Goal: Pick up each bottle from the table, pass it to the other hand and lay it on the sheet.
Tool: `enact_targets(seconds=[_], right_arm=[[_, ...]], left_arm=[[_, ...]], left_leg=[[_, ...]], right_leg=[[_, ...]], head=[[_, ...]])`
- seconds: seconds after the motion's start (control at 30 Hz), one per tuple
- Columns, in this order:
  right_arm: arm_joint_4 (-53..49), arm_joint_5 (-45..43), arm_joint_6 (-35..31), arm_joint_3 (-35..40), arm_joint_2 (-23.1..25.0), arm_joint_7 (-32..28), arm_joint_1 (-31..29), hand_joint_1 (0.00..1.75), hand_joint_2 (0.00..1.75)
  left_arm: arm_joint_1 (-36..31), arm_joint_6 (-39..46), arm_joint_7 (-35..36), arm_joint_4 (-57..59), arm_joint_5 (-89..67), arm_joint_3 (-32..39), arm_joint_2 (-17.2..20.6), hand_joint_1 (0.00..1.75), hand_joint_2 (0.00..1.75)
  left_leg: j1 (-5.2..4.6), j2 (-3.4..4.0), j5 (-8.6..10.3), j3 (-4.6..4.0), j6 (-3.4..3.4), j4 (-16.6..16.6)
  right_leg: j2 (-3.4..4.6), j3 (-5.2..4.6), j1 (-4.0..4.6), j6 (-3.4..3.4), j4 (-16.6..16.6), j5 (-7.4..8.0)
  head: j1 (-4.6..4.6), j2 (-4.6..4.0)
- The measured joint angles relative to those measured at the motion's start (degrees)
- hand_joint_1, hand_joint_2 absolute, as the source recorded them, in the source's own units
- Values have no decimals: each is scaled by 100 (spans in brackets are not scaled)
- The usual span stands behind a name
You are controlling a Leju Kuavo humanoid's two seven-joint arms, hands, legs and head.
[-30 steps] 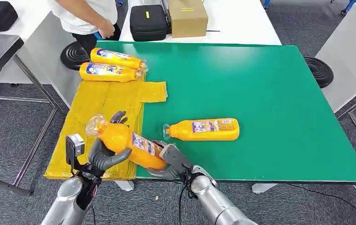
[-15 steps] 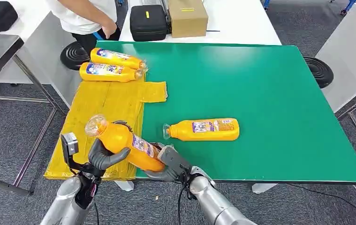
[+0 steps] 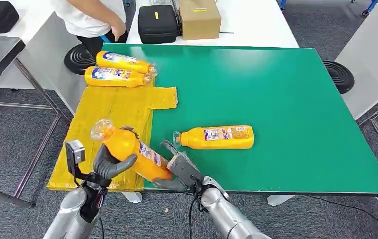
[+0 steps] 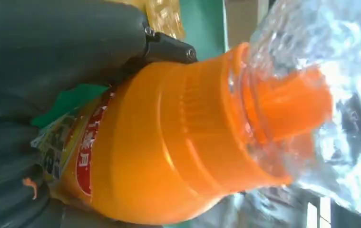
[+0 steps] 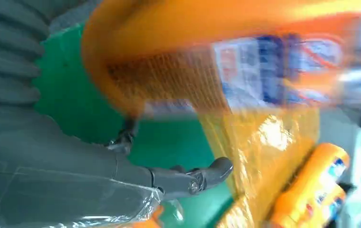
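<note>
Gripping the bottle, the left hand should lay it flat on the sheet; right hand spread, holding nothing.

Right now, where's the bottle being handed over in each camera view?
Head view: bottle in hand, low left, gripped by the left hand.
Left wrist view: its neck and shoulder up close.
Right wrist view: blurred body across the top.
Shared landmark: yellow sheet.

The left hand is gripping an orange bottle around its body. The bottle's clear wrapped cap is pointing away from the hand. Green table is showing behind it.
</note>
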Motion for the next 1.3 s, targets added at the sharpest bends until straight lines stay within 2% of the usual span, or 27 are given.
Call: enact_targets(seconds=[0.13,0.3,0.7,0.83,1.07,1.1,1.3], right_arm=[[-420,24,83,15,-22,-87,84,0,0],[-852,13,184,48,-68,-72,216,0,0],[-2203,-334,1213,350,-387,-118,784,0,0],[-2504,-400,1237,378,-489,-79,912,0,0],[-2690,-493,1191,367,-590,-32,981,0,0],[-2710,-582,1191,346,-592,-17,990,0,175],[-3251,-1599,1452,-38,-584,62,1222,0,175]], left_arm=[[-36,583,7,-7,-491,4,33,175,175],[-77,738,9,-28,-611,18,81,175,175],[-377,1488,-131,-243,-1033,367,378,175,175],[-659,1599,-101,-679,-1406,513,574,175,175],[-1072,1702,102,-1089,-1972,582,693,175,175],[-1200,1706,223,-1080,-2222,556,730,175,175],[-2089,1516,656,-585,-3611,30,1031,175,175]], left_leg=[[0,1,0,1,0,0],[0,1,0,2,0,0],[5,1,4,2,-4,0],[5,0,4,1,-4,0],[4,-1,6,2,-2,2],[4,-2,9,-1,-1,2],[4,-2,12,-4,-6,2]], right_leg=[[0,-1,0,0,0,0],[1,-1,0,0,0,0],[1,-3,2,-1,1,0],[1,-2,2,0,1,1],[-1,-5,1,0,1,1],[-2,-11,1,0,1,2],[-2,-9,2,-14,2,13]], head=[[0,0],[0,0],[0,0],[0,0],[2,0],[0,0],[-4,0]])
